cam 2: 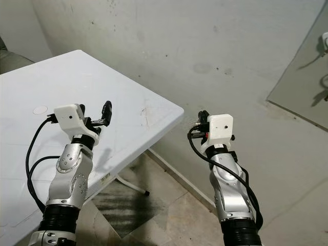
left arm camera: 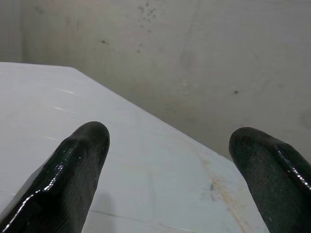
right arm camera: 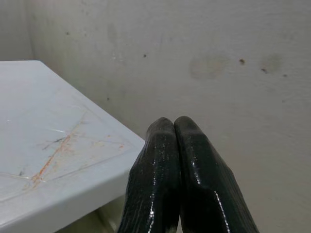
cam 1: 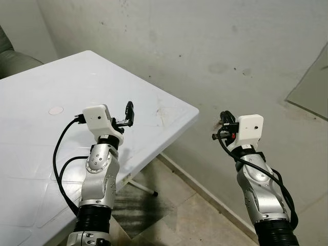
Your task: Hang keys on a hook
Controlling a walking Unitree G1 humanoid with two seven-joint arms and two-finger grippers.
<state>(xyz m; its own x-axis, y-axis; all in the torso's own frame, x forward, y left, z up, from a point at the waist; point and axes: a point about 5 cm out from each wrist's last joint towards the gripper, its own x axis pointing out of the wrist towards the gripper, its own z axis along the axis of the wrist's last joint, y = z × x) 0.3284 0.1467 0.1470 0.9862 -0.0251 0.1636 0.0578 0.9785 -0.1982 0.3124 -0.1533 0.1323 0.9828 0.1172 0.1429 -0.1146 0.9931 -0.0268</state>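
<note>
Keys: where they lie cannot be told, so their place relative to either pincer cannot be told either.

The left pincer (cam 1: 129,114) hovers over the white table (cam 1: 51,82), near the table's corner, and points toward 1 o'clock at the wall (cam 1: 205,51). In its wrist view its two black fingers (left arm camera: 77,165) stand wide apart with only the tabletop and the wall between them.

The right pincer (cam 1: 224,120) is at 3 o'clock from the left one, off the table and past its corner, held up before the stained wall above the tiled floor (cam 1: 174,205). In its wrist view its fingers (right arm camera: 155,165) are pressed together along their length, with nothing visible between them; the table's scratched corner lies just beside them.

At 2 o'clock in the right eye view a grey panel (cam 2: 307,87) leans on the wall, well apart from both pincers. Small fittings (cam 2: 324,38) show at its far edge, too small to tell what they are.
</note>
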